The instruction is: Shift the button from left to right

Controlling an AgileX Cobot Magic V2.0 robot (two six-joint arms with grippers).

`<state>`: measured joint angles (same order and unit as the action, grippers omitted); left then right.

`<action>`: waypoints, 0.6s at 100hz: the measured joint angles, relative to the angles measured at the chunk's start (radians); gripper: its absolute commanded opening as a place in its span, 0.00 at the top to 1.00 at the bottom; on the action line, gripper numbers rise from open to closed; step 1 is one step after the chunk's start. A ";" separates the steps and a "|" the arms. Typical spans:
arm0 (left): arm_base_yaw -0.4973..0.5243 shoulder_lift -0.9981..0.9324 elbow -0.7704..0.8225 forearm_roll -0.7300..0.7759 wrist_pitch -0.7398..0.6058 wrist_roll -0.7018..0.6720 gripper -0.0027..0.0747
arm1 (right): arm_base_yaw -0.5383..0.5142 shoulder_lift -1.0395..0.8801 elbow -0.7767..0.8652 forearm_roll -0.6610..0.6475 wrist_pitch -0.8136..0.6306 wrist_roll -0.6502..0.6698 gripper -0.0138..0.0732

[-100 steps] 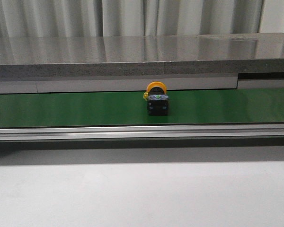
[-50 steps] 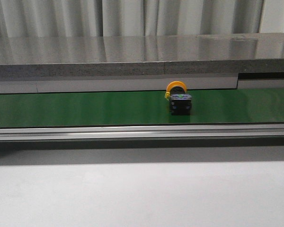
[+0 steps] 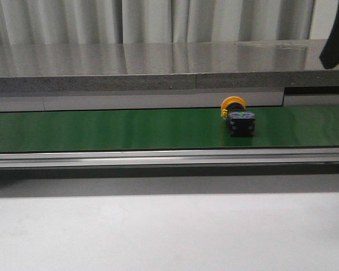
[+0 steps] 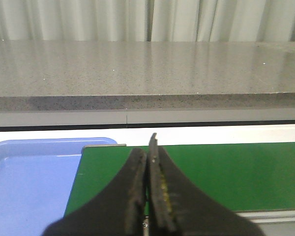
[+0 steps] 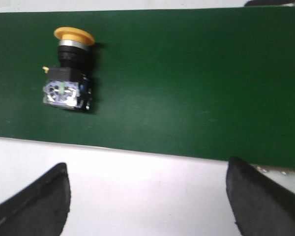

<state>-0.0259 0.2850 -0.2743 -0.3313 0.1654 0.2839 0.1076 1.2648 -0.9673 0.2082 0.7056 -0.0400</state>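
The button [image 3: 237, 117], a yellow-orange round head on a black boxy body, lies on the green conveyor belt [image 3: 101, 129], right of the middle. In the right wrist view the button [image 5: 69, 78] lies on its side on the belt. My right gripper [image 5: 147, 182] is open and empty, above the belt's near edge, with the button beyond its left finger. A dark part of the right arm [image 3: 335, 45] shows at the front view's upper right. My left gripper [image 4: 148, 157] is shut and empty over the belt's left end.
A grey stone-like ledge [image 3: 158, 73] runs behind the belt, with curtains behind it. A metal rail [image 3: 158, 157] borders the belt's near side. A blue tray [image 4: 29, 177] sits beside the belt's left end. The white table [image 3: 158, 231] lies in front.
The button has travelled to the right along the belt, from about the middle to right of the middle. A dark part of the right arm has come into view at the upper right.
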 measured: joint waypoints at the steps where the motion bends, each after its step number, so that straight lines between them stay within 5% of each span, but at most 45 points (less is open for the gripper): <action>1: 0.000 0.000 0.000 0.000 0.000 0.000 0.99 | 0.003 0.007 -0.003 0.002 0.000 -0.002 0.11; 60: 0.000 0.000 0.000 0.000 0.000 0.000 0.99 | 0.112 0.360 -0.161 -0.028 -0.124 -0.082 0.11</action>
<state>-0.0259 0.2850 -0.2743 -0.3313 0.1654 0.2839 0.2200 1.6248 -1.1281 0.1799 0.5817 -0.1224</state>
